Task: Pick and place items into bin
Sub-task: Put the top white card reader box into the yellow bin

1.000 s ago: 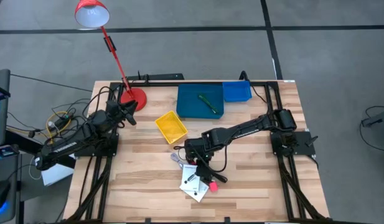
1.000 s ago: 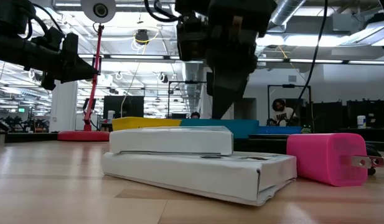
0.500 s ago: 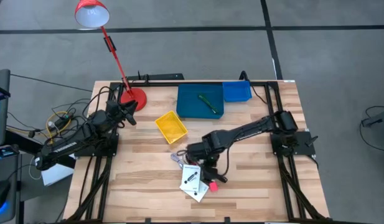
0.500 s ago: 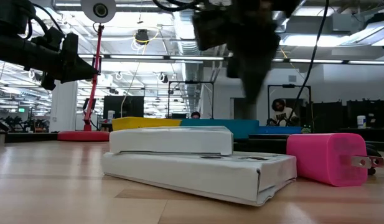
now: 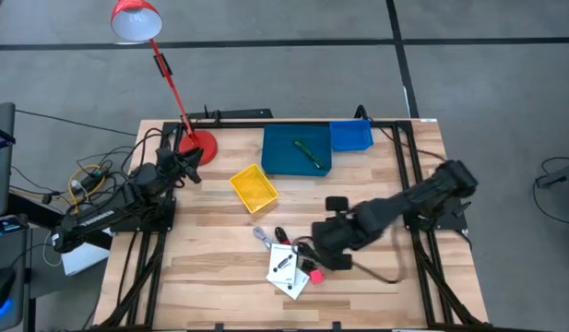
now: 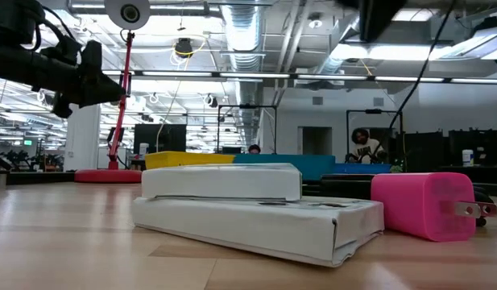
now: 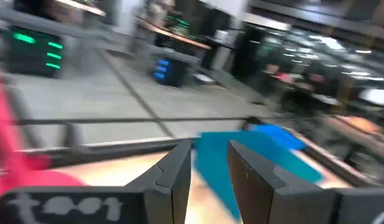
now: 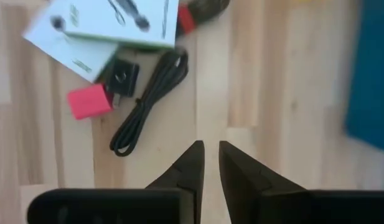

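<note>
Nearest you, two flat white boxes [image 5: 286, 270] lie stacked on the wood counter [image 5: 210, 267], a pink plug [image 5: 315, 275] and coiled black cable [image 8: 148, 99] beside them. Your right gripper [image 8: 208, 151] hangs above, jaws nearly closed, holding nothing. Farther back, the teal bin [image 5: 296, 150] holds a green pen [image 5: 309, 151]; the yellow bin [image 5: 254, 186] sits near. Your left gripper [image 7: 208, 163] waits, jaws slightly apart, empty.

front-left boards: bare | centre: white boxes [image 5: 286, 270], black cable [image 8: 148, 102] clutter | back: yellow bin [image 5: 254, 187] blocks
</note>
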Robot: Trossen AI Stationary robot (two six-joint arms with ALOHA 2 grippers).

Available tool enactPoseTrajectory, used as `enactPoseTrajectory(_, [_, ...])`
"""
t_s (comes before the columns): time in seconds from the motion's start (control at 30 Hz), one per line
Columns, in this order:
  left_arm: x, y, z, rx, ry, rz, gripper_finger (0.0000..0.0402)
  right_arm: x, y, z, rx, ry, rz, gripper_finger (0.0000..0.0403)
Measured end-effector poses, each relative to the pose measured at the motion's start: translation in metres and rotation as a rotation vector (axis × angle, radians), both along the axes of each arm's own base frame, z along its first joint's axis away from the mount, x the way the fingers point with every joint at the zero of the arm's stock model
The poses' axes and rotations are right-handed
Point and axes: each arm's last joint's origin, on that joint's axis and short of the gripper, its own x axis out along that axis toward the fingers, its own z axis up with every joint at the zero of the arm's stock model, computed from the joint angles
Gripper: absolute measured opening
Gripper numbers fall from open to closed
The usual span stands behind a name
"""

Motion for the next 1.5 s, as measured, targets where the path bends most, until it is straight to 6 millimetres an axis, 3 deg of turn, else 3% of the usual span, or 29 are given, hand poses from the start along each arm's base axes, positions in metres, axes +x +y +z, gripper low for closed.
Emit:
enactPoseTrajectory(0.23, [0.009,-0.024,0.021,0.180,-0.152,-0.801,0.0094,-0.048,0.005,0.034,-0.116,-0.224,-0.027,0.0044])
enactPoseTrajectory(0.33, [0.009,-0.032,0.026,0.139,-0.220,-0.956,0.0094,-0.062,0.002,0.036,-0.122,-0.276,-0.089,0.0044])
enactPoseTrajectory(0.47, [0.013,-0.037,0.017,-0.132,-0.219,-0.940,0.0094,-0.076,0.000,0.027,-0.093,-0.288,-0.183,0.0044])
enactPoseTrajectory(0.63, [0.017,-0.042,-0.007,-0.491,-0.113,-0.737,0.0094,-0.087,0.001,0.005,-0.097,-0.255,-0.255,0.0044])
enactPoseTrajectory(0.93, [0.026,-0.063,-0.012,-0.603,-0.069,-0.741,0.0094,-0.096,0.001,-0.021,-0.119,-0.216,-0.320,0.0044])
enactPoseTrajectory(1.23, [0.036,-0.083,-0.028,-0.714,0.051,-0.679,0.0094,-0.096,0.001,-0.022,-0.118,-0.214,-0.322,0.0044])
enactPoseTrajectory(1.5, [0.050,-0.107,-0.025,-0.725,-0.019,-0.769,0.0094,-0.099,0.006,-0.022,-0.105,-0.223,-0.320,0.0044])
